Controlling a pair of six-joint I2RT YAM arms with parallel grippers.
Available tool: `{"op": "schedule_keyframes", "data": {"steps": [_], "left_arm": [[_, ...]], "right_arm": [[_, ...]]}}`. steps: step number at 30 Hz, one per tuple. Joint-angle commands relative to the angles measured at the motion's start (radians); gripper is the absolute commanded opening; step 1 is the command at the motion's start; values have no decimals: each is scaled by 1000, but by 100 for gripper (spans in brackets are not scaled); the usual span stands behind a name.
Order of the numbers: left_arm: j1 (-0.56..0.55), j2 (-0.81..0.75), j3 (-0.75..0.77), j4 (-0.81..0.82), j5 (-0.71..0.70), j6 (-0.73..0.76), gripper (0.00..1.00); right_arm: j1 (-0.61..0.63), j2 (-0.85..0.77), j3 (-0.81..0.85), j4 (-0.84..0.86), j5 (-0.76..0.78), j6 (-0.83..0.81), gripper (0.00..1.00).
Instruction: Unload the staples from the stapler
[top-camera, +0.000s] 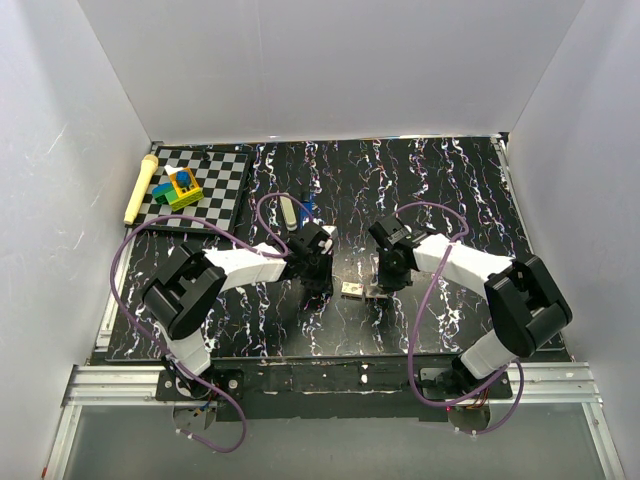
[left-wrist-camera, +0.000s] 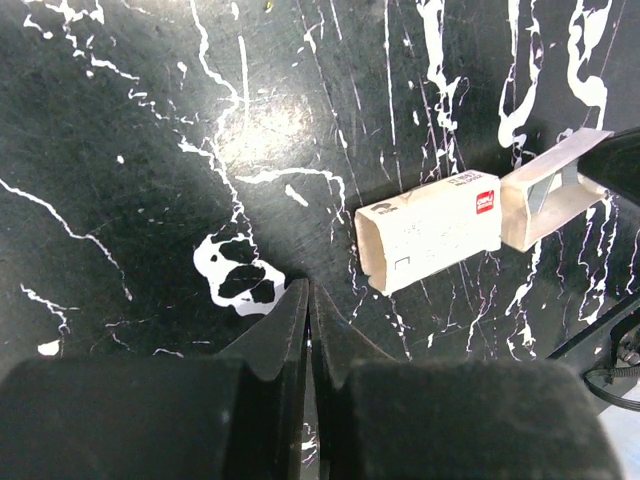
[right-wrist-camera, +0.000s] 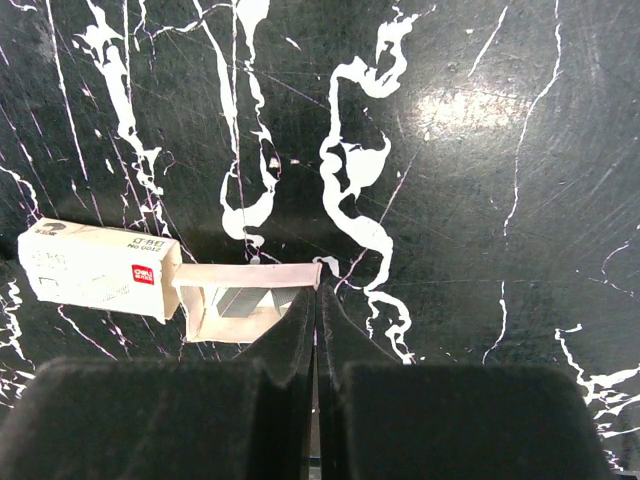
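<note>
Left pincer (left-wrist-camera: 307, 292) closed empty, right pincer (right-wrist-camera: 316, 290) closed at the tray (right-wrist-camera: 250, 274) corner; a nudge could scatter staples (right-wrist-camera: 250, 301).

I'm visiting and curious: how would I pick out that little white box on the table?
Start at the black, white-veined table and look to its middle. There lies a small white cardboard box with a red logo. Unlike everything around it, its inner tray is slid out at one end.

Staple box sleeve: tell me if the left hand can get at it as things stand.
Probably yes. The sleeve lies on the table ahead-right of the left hand, nothing between them; the right hand is at the tray's far end. The shut hand must open first.
</note>
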Motion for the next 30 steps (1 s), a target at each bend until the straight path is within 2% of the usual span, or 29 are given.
{"op": "schedule_keyframes", "data": {"steps": [1,30], "left_arm": [[-7,16,34,13,6,1,0],[-14,28,45,18,15,11,0]], "right_arm": [[7,10,40,-16,9,6,1],[13,74,87,-13,-17,-5,1]]}}
